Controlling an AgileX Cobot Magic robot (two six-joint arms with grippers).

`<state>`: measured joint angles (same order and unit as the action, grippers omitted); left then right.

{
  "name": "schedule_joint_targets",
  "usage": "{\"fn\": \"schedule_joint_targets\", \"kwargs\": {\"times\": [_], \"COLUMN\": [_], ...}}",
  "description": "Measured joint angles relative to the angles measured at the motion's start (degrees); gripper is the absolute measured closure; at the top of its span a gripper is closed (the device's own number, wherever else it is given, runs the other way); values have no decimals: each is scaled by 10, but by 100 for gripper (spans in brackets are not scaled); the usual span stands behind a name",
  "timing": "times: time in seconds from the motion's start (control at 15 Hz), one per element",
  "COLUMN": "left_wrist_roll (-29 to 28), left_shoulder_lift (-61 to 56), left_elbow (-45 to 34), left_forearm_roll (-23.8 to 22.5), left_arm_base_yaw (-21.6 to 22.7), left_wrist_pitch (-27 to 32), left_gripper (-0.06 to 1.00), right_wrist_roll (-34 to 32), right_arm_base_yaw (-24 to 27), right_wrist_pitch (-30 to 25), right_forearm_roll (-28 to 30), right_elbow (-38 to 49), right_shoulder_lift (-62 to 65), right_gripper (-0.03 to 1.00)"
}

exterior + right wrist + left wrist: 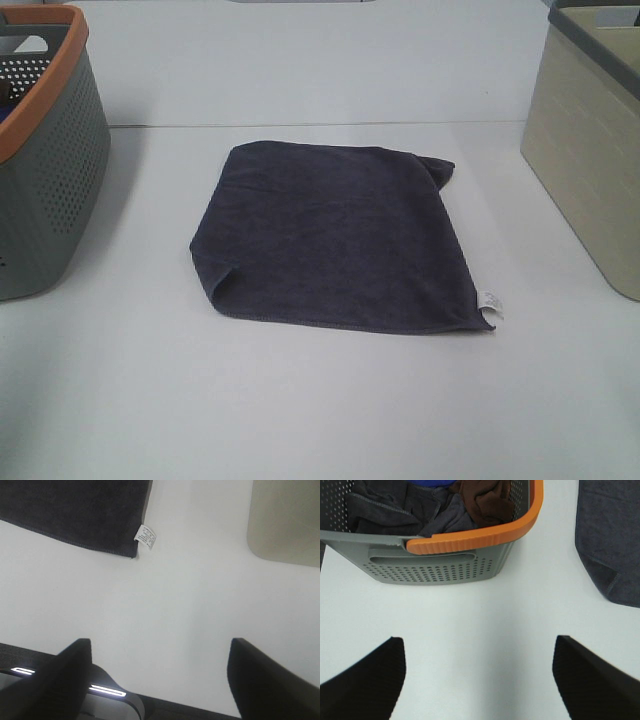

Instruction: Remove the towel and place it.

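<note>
The towel [335, 235] lies flat in the middle of the white table, dark navy-grey, with a small white tag [491, 305] at its near right corner. Neither arm shows in the exterior high view. In the left wrist view my left gripper [479, 680] is open over bare table, and an edge of the towel [612, 535] shows off to one side of it. My right gripper [160, 682] is open too, above bare table, apart from the towel's tagged corner [90, 515]. Nothing sits between either pair of fingers.
A grey perforated basket with an orange rim [45, 140] stands at the left, holding dark and brown cloths [420, 505]. A beige bin [590, 150] stands at the right; its corner [285, 520] appears in the right wrist view.
</note>
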<state>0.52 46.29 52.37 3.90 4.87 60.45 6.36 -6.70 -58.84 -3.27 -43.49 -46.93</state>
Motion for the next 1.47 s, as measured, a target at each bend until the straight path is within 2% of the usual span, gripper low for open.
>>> {"fn": "schedule_joint_targets", "kwargs": {"times": [0.2, 0.4, 0.73, 1.0, 1.47], "left_wrist_roll": [-5, -40, -50, -50, -32], "left_shoulder_lift": [-126, -247, -392, -460, -466], "left_elbow": [-89, -152, -205, -228, -235], "left_forearm_roll": [0, 0, -5, -12, -30], "left_arm_base_yaw": [0, 0, 0, 0, 0], "left_wrist_pitch": [-4, 0, 4, 4, -1], "left_gripper": [18, 18, 18, 18, 18], "right_wrist_roll": [0, 0, 0, 0, 0], "right_arm_base_yaw": [0, 0, 0, 0, 0], "right_wrist_pitch": [7, -5, -18, -18, -18], "right_forearm_roll": [-1, -4, -4, -4, -15], "right_elbow": [64, 110, 144, 144, 146], "right_shoulder_lift": [84, 172, 320, 400, 471], "right_gripper": [22, 22, 22, 22, 22]}}
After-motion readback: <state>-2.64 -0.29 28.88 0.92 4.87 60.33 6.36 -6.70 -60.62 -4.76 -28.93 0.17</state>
